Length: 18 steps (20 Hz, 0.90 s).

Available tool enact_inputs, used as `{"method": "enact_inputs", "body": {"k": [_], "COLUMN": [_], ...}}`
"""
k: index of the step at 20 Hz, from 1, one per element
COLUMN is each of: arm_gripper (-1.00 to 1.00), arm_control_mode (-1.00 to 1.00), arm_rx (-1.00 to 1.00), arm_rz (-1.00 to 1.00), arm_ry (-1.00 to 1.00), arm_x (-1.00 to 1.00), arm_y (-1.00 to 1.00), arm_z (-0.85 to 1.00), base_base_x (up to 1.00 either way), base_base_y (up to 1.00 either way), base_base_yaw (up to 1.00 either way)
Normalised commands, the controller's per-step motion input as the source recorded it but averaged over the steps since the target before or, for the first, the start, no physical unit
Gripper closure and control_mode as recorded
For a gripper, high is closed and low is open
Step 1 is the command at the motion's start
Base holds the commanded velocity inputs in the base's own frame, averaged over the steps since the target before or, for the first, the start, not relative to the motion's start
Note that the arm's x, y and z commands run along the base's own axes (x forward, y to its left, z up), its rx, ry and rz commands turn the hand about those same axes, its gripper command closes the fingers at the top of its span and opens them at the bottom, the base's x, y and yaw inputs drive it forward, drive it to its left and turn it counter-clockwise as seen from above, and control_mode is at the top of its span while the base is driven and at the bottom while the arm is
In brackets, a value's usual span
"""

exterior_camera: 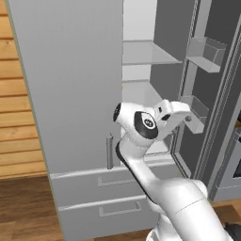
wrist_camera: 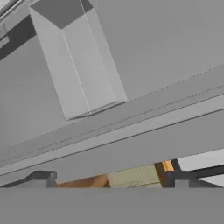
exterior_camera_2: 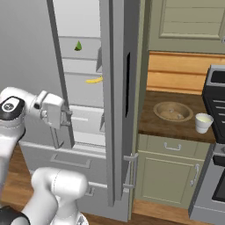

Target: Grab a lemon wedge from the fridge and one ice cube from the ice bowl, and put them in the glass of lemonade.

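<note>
Gripper: the gripper (exterior_camera_2: 66,117) has its jaws spread wide with nothing between them; in the hand view its fingertips (wrist_camera: 41,178) rise far apart at the bottom edge.
Gripper's place: at the mouth of the open fridge (exterior_camera: 66,84), level with the lower pale shelf (exterior_camera: 141,92).
Just ahead of the gripper: the inner face of the open fridge door (exterior_camera_2: 116,88), with a grey door bin (wrist_camera: 81,61) jutting out of it in the hand view.
In the way: that open door stands between the gripper and the counter (exterior_camera_2: 176,125) beyond it.
Inside the fridge, above the gripper: a small green wedge-like item (exterior_camera_2: 78,45) on an upper shelf and a yellow curved item (exterior_camera_2: 93,80) on the shelf below it; which is the lemon wedge cannot be told.
Beyond the door: the ice bowl (exterior_camera_2: 172,111) sits on the counter, and the glass of lemonade (exterior_camera_2: 203,122) stands just beside it, farther from the gripper.
Below the gripper: two fridge drawers (exterior_camera: 106,181).
Writing: none can be read.
</note>
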Motion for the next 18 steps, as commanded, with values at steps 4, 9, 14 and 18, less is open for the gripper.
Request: {"method": "enact_inputs", "body": {"k": [4, 9, 14, 18], "arm_gripper": [-1.0, -1.0, -1.0, -1.0], "arm_control_mode": [-1.0, -1.0, -1.0, -1.0], "arm_rx": [0.48, 0.33, 0.32, 0.37], "arm_rz": [0.03, 0.23, 0.27, 0.19], "arm_ry": [-0.1, -0.02, -0.21, -0.22], "arm_x": [0.26, 0.24, 0.0, 0.03], "arm_y": [0.66, 0.72, 0.4, 0.08], "arm_z": [-0.3, -0.32, -0.62, -0.29], "base_base_x": [0.0, 0.0, 0.0, 0.0], "base_base_y": [0.0, 0.0, 0.0, 0.0], "base_base_yaw": [0.0, 0.0, 0.0, 0.0]}}
